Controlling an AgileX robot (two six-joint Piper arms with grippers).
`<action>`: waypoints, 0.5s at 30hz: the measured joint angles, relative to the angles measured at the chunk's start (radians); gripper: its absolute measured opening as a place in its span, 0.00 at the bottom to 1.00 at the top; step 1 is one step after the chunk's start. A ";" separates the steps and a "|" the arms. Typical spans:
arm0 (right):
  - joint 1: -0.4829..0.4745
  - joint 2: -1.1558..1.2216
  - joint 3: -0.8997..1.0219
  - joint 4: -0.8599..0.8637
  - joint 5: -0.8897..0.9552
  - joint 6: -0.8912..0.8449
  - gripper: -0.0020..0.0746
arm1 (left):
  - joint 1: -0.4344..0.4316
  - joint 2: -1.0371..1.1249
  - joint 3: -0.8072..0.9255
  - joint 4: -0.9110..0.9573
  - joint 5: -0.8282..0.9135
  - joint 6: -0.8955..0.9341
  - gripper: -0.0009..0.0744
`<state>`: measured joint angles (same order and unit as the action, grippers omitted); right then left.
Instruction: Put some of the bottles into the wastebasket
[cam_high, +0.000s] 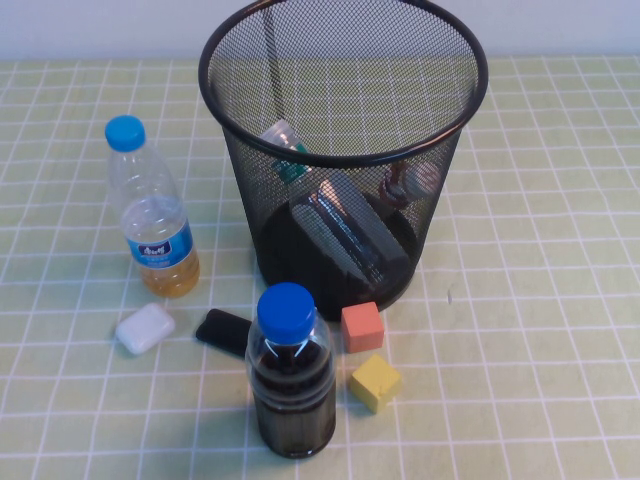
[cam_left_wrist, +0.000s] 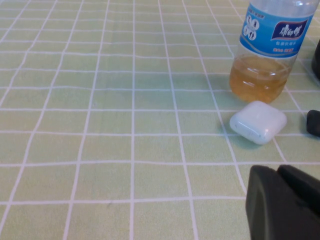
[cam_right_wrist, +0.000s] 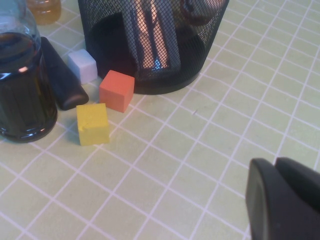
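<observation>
Whole setup sits on a light green cloth (cam_high: 560, 330) with a white grid, pale wall along the far edge. Going from the left: the left gripper (cam_left_wrist: 286, 202) is low over bare cloth, fingers pressed together, with loads of open grid on its outer side. Just past it is a white case (cam_left_wrist: 258, 121), and behind that a blue-capped bottle (cam_high: 150, 215) with amber liquid at the bottom, standing upright. Next, a flat black thing (cam_high: 224, 330) lies between the case and a dark bottle (cam_high: 291, 375) at the near edge. Behind those stands the basket (cam_high: 345, 160), and both task bottles are already inside: the green-label bottle (cam_high: 284, 147) leaning against the left wall, the rounded bottle (cam_high: 405, 183) on the right. An orange cube (cam_high: 362, 326) touches the basket's base, with a yellow cube (cam_high: 374, 381) just nearer. The right side is all free cloth; the right gripper (cam_right_wrist: 286, 200) hovers there, closed, well away from the basket.
</observation>
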<state>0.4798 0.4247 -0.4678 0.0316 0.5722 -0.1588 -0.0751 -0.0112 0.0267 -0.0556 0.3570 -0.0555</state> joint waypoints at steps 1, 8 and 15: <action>0.000 0.000 0.000 0.000 0.000 0.000 0.02 | 0.000 0.000 0.000 0.000 0.000 0.000 0.01; 0.000 0.000 0.000 0.000 0.000 0.000 0.02 | 0.000 0.000 0.000 0.000 0.000 0.000 0.01; -0.037 0.000 0.000 -0.018 -0.002 0.000 0.02 | 0.000 0.000 0.000 0.000 0.000 -0.001 0.01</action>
<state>0.4424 0.4247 -0.4678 0.0133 0.5703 -0.1588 -0.0751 -0.0112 0.0267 -0.0556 0.3570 -0.0561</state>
